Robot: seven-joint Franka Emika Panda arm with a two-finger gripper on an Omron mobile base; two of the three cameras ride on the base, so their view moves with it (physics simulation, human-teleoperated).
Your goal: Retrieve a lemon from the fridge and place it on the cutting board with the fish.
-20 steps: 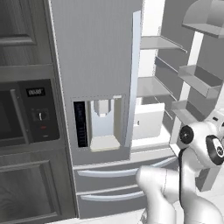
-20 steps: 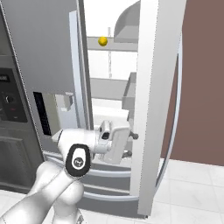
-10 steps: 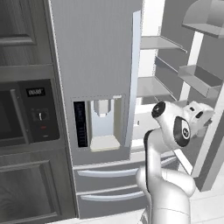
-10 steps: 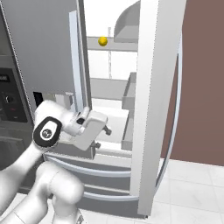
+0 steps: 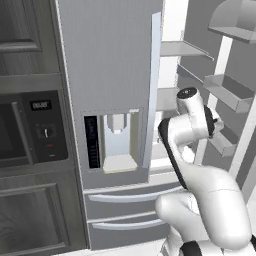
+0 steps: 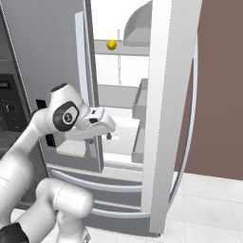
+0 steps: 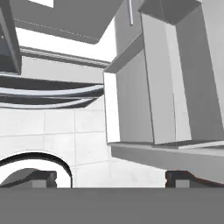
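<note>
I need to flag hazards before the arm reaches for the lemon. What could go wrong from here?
1. The lemon sits on a high shelf, well above the open end effector; climbing, the wrist may clip the shelf edges between.
2. The open fridge door and its bins crowd the arm, so a wide swing could strike them.
3. The lemon is round and may roll away if nudged.

Flat, even rendered light, bright overall, no glare. The fridge point(image 6: 123, 71) interior blows out near-white at upper centre of the right base view; soft shadows under its shelves. Edges slightly soft, low resolution.
</note>
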